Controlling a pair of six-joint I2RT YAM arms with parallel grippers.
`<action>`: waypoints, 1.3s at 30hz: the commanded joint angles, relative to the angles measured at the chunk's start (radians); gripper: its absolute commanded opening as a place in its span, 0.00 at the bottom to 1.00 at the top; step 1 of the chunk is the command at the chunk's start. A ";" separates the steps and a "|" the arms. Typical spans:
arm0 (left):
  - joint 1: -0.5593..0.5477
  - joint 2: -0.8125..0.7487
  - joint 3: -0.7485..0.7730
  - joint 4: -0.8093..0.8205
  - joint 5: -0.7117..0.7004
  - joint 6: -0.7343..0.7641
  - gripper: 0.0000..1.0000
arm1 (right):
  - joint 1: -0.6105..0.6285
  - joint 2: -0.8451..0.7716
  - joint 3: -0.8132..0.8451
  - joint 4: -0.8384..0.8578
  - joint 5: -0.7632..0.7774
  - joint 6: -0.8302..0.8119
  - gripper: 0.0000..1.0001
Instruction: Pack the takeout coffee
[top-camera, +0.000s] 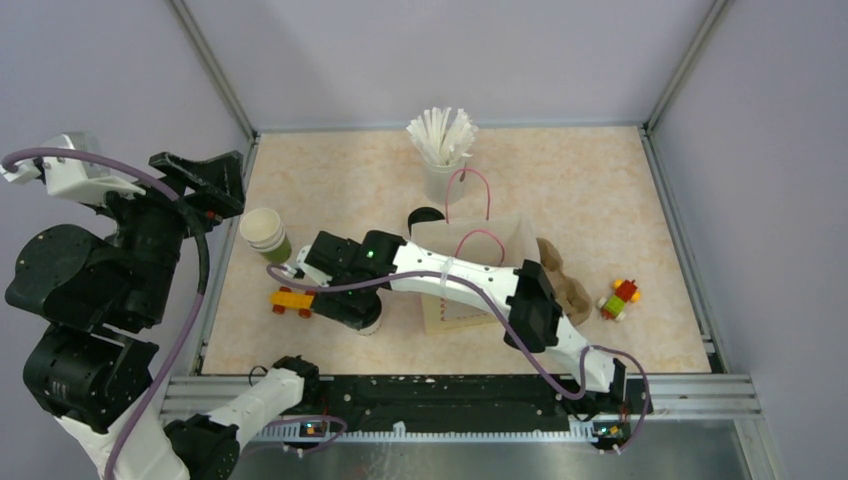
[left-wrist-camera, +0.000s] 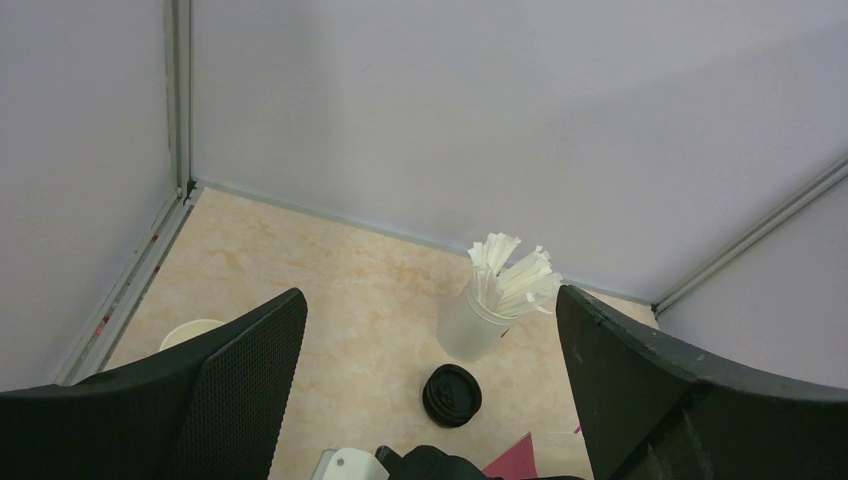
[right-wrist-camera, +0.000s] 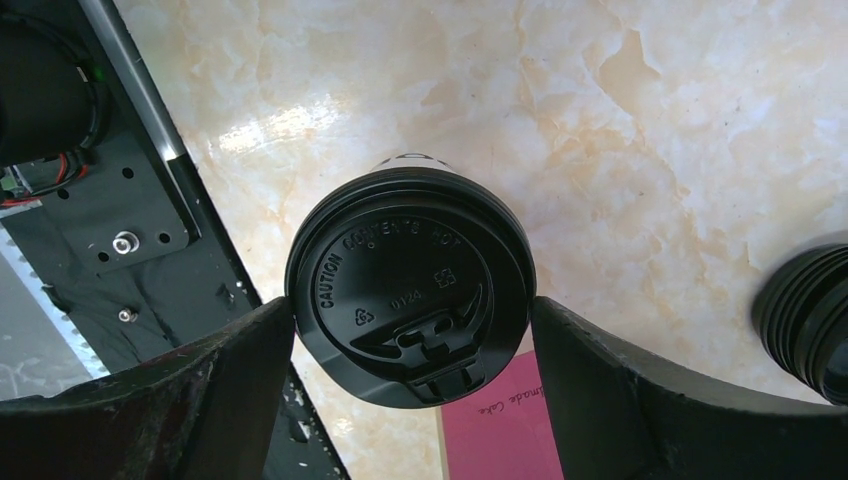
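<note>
Right gripper (right-wrist-camera: 412, 330) straddled the takeout coffee (right-wrist-camera: 410, 285) near the table's (top-camera: 620, 190) near-left edge, fingers at the lid's sides, apparently not yet clamped; grasp step, next squeeze, lift toward the bag (top-camera: 480, 245) farther right; left gripper (left-wrist-camera: 430, 400) spread, empty.

Takeout coffee (right-wrist-camera: 410, 285): small white paper cup, round black embossed lid fitted, standing upright on the marbled surface (right-wrist-camera: 650, 120).
</note>
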 joint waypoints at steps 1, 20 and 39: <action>0.003 -0.011 -0.001 0.035 0.002 0.012 0.99 | 0.017 0.024 -0.003 0.008 0.031 0.012 0.86; 0.003 -0.014 0.002 0.017 0.020 0.003 0.99 | 0.023 -0.046 -0.001 0.047 0.068 0.032 0.72; 0.003 -0.043 -0.031 0.037 0.091 -0.086 0.99 | -0.135 -0.472 -0.066 0.331 0.196 0.261 0.70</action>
